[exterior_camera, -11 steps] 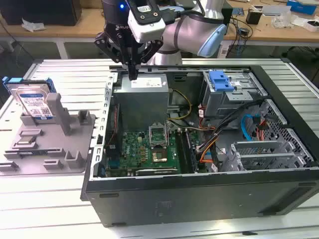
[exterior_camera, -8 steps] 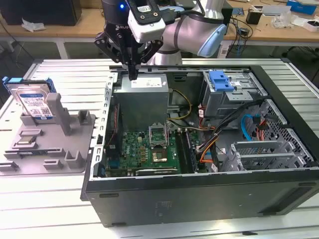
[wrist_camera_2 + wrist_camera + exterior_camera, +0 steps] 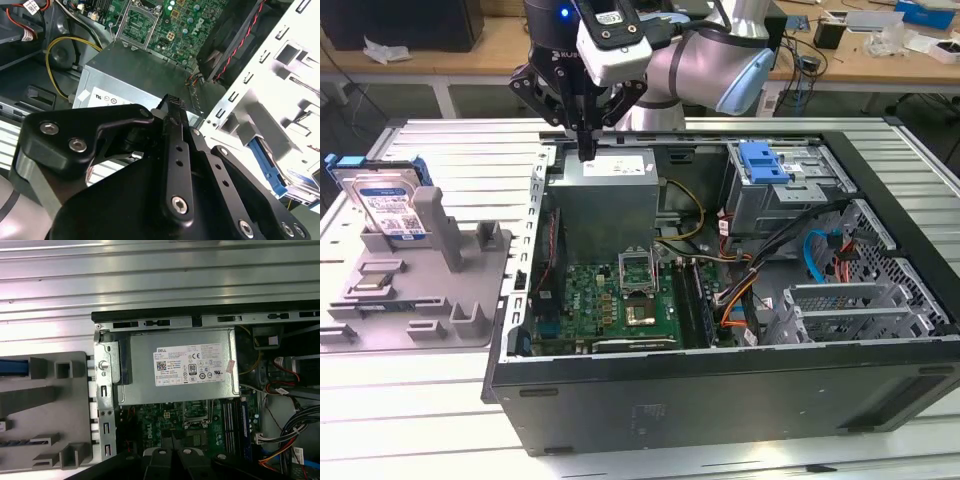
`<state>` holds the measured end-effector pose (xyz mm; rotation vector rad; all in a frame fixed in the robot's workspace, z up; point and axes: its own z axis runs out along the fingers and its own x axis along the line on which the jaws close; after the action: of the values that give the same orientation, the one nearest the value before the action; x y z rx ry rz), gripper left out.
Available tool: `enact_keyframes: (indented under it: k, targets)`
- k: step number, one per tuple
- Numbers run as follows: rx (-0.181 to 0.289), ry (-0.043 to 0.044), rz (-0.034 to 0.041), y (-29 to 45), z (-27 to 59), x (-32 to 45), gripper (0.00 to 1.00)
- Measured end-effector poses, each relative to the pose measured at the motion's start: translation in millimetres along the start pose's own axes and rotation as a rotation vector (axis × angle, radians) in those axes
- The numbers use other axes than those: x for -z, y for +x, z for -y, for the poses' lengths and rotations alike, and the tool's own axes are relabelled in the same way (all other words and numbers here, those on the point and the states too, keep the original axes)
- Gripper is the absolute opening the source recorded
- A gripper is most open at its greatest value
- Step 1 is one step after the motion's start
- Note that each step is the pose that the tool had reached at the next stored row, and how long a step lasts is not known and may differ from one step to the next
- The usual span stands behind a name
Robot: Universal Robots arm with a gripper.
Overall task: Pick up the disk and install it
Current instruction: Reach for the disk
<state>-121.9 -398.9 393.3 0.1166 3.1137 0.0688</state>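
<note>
The disk (image 3: 388, 205), silver-grey with a white-and-blue label and a blue frame, stands on edge at the back of the grey fixture tray (image 3: 420, 305) on the exterior view's left. Its blue edge (image 3: 15, 367) also appears in the first wrist view. My gripper (image 3: 586, 152) hangs over the open computer case (image 3: 720, 385), just above the near corner of the grey power supply (image 3: 610, 185). Its fingers are shut together with nothing between them. The black fingers (image 3: 172, 107) point down at the power supply (image 3: 125, 85) in the second wrist view. The disk is well to the side of the gripper.
Inside the case lie the green motherboard (image 3: 620, 295), loose cables (image 3: 790, 250) and a drive cage with a blue latch (image 3: 763, 160) at the back right. The case wall (image 3: 535, 210) stands between gripper and tray. Ribbed metal table (image 3: 450, 140) surrounds everything.
</note>
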Motion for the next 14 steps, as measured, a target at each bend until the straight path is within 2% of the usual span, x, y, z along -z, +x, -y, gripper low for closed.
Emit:
enact_keyframes:
  k: [3, 4, 7, 8, 14]
  targets:
    - [0.0, 0.0, 0.0, 0.2, 0.0, 0.0, 0.11]
    - [0.0, 0.0, 0.0001, 2.3, -1.1, -0.1, 0.11]
    - [0.0, 0.0, 0.0001, 15.7, -4.6, 0.1, 0.11]
    - [0.0, 0.0, 0.0, 24.1, -7.2, 0.2, 0.11]
    - [0.0, 0.0, 0.0001, 49.6, -15.6, 0.3, 0.11]
